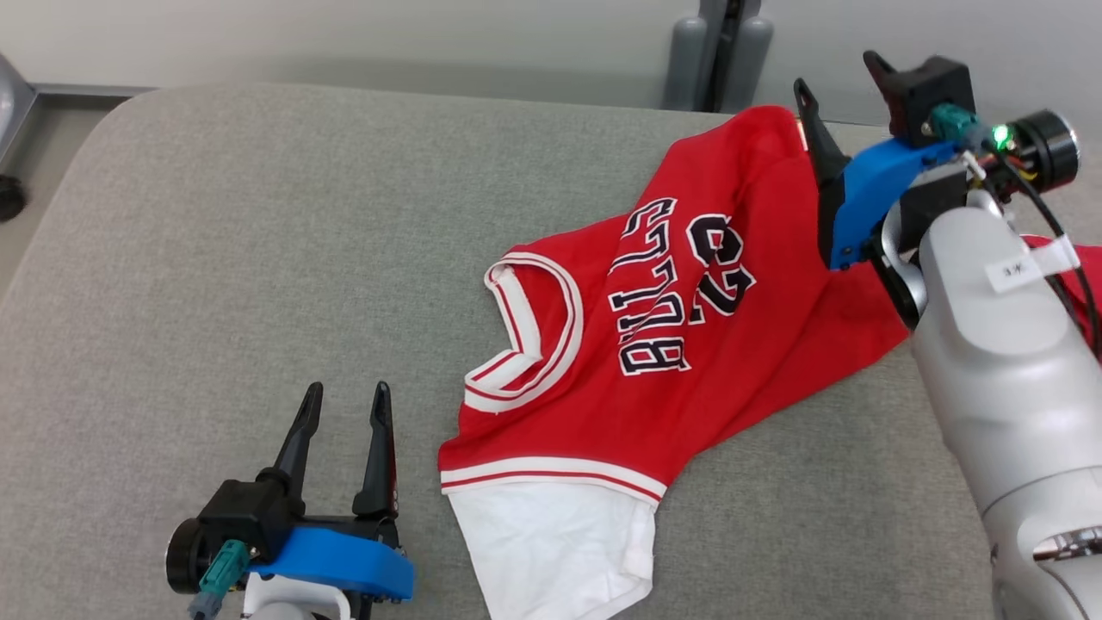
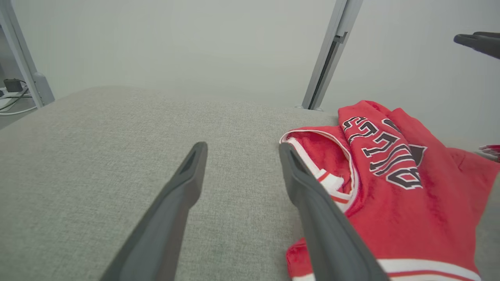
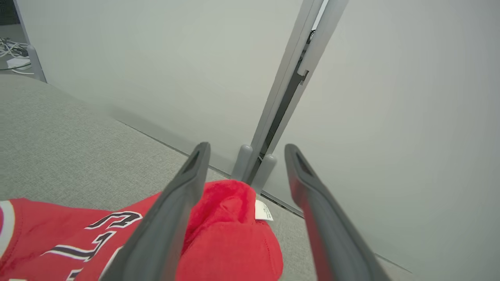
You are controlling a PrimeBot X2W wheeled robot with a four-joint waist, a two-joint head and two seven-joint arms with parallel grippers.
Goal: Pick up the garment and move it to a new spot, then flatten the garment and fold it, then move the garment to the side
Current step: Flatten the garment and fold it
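Your left gripper (image 1: 348, 392) is raised over the near-left part of the table (image 1: 258, 258), jaws wide apart and empty, fingers just beside the garment's near-left hem; nothing between them in the left wrist view (image 2: 242, 147) but bare grey pad.

The garment (image 1: 689, 344) is a red jersey on the right half of the table; it runs from the near edge up to the far edge, collar (image 1: 525, 336) facing left, lettering up, a white part (image 1: 560, 551) at the near end; it's rumpled and skewed, not flat; part of it goes under your right arm.

Your right gripper (image 1: 837, 71) hangs over the far-right end of the jersey, jaws open, gripping nothing; the right wrist view (image 3: 247, 146) has a bunched red lump (image 3: 218, 242) with a care label (image 3: 263, 210) below the fingers, cloth not pinched.

Judgement: the move looks done and flattening is in hand; next you need both grippers on opposite ends to pull it taut and square.

Around: a grey post (image 1: 719, 52) behind the far edge, close to your right fingers, so watch clearance; cables (image 2: 11, 97) off the far-left corner, out of the way.
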